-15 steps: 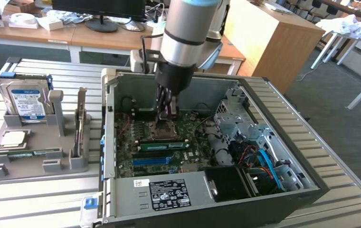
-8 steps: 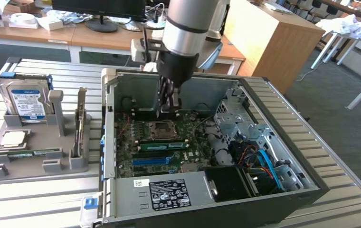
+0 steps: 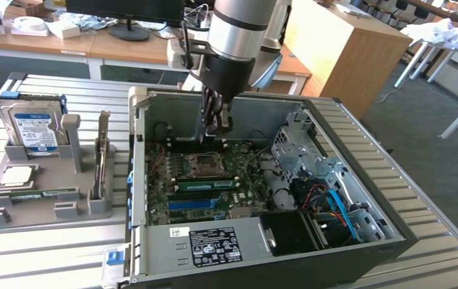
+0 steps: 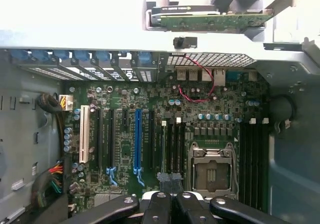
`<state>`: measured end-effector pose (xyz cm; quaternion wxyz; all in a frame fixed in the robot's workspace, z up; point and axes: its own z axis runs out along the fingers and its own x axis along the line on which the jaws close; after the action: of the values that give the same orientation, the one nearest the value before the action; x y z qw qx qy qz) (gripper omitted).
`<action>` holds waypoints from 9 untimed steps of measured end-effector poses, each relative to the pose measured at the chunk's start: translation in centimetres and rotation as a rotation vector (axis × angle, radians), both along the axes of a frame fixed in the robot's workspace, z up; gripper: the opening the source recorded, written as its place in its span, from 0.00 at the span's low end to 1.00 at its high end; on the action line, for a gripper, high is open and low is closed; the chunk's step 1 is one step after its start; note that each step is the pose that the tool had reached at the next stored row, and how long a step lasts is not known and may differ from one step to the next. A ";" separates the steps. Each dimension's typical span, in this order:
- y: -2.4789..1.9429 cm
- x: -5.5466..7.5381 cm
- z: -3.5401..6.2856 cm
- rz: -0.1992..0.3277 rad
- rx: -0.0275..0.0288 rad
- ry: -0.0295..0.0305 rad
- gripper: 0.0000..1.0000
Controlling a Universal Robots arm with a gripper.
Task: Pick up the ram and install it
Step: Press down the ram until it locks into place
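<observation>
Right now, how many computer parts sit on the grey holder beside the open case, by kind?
Blue-labelled silver hard drive: 1
Square silver processor chip: 1
Long green ram stick: 1
Upright green card with metal bracket: 1
Total: 4

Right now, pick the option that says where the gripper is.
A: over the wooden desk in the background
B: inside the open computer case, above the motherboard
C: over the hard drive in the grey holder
B: in the exterior view the gripper reaches down into the open computer case, above the motherboard near the processor socket. The hard drive stands apart at that view's left.
</observation>
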<state>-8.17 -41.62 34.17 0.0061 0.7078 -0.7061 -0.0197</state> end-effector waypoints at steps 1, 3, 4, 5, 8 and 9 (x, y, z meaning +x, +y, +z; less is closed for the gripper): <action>0.00 0.0 0.00 0.000 0.0000 0.0000 0.10; 0.00 0.0 0.00 0.000 -0.0001 0.0000 0.10; 0.00 0.0 0.01 0.000 -0.0002 0.0001 0.10; 0.00 0.0 0.01 0.000 -0.0002 0.0001 0.10; 0.00 0.4 0.02 0.000 -0.0004 0.0002 0.10; 0.00 0.6 0.01 0.000 -0.0003 0.0002 0.10</action>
<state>-7.54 -41.62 34.19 0.0063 0.7078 -0.7061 -0.0197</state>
